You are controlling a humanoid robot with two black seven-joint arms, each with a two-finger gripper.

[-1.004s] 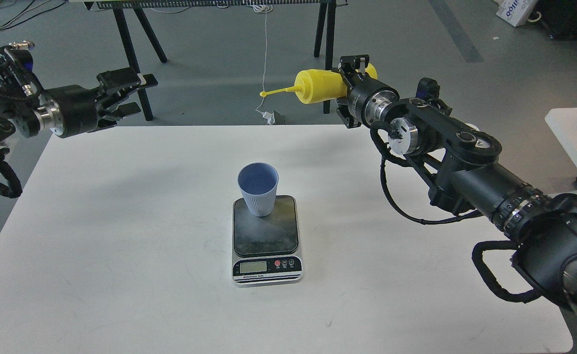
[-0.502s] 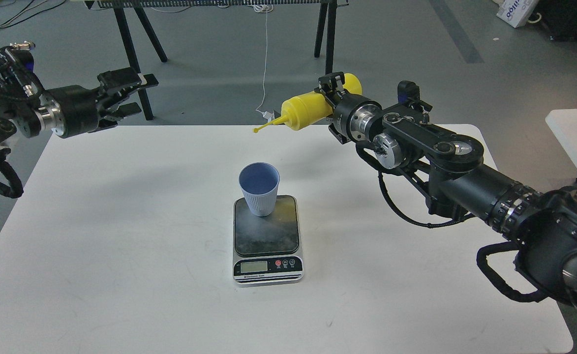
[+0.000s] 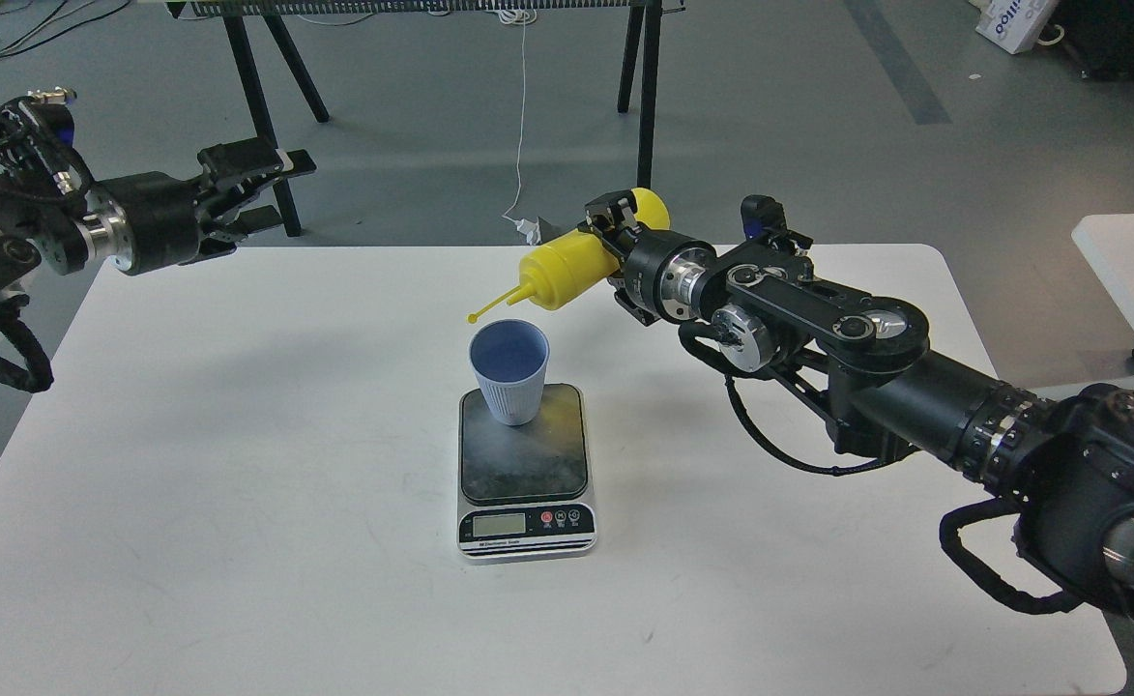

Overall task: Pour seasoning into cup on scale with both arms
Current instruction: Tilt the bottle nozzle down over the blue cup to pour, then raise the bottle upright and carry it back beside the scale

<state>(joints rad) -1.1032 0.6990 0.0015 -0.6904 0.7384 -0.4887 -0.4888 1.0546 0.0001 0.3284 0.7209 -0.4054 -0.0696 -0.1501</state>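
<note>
Yellow seasoning [image 3: 567, 269] in right jaws [image 3: 615, 237], nozzle over cup [image 3: 508, 372]; labels unreadable.

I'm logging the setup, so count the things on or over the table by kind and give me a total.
Bottle: 1, yellow, held over the table
Cup: 1, light blue, on the scale
Scale: 1
Total: 3

Glossy yellow plastic on the seasoning bottle [image 3: 567, 271]. Matt ribbed cup [image 3: 508, 372]. The scale [image 3: 525, 474] shows a smudged dark platform and silvery front.
</note>
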